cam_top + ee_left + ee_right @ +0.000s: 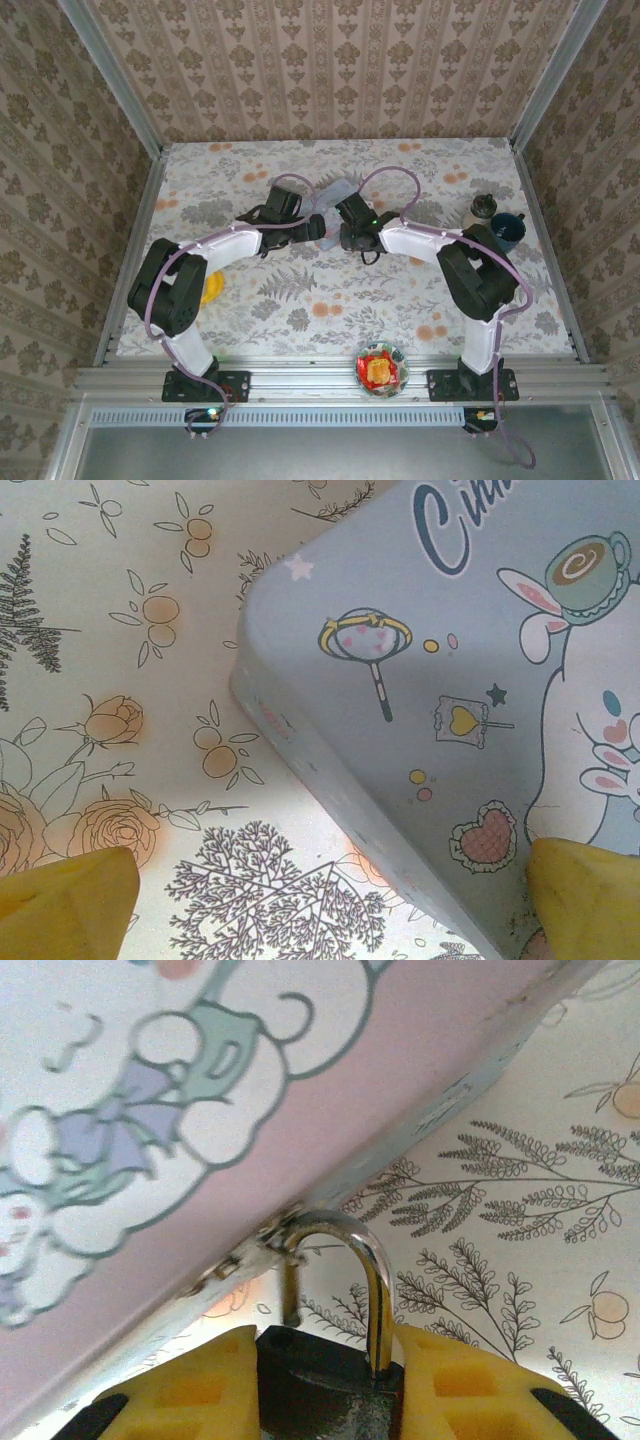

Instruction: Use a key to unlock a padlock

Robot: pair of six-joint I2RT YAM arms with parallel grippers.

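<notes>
The padlock (320,1390), dark-bodied, sits between the yellow fingers of my right gripper (325,1350), which is shut on it. Its silvery shackle (376,1260) loops through the clasp on the edge of the light blue tin (200,1080); the shackle's left leg ends just above the body. My left gripper (330,910) stands wide open, its yellow fingertips (70,900) on either side of a corner of the tin (420,680). From above, both grippers meet at the tin (338,192), the left (318,228) beside the right (355,240). The key is out of view.
A dark round-lidded jar (483,212) and a dark teal cup (508,230) stand at the right. A glass bowl (382,367) with red and orange contents sits at the near edge. Something yellow (212,290) lies under the left arm.
</notes>
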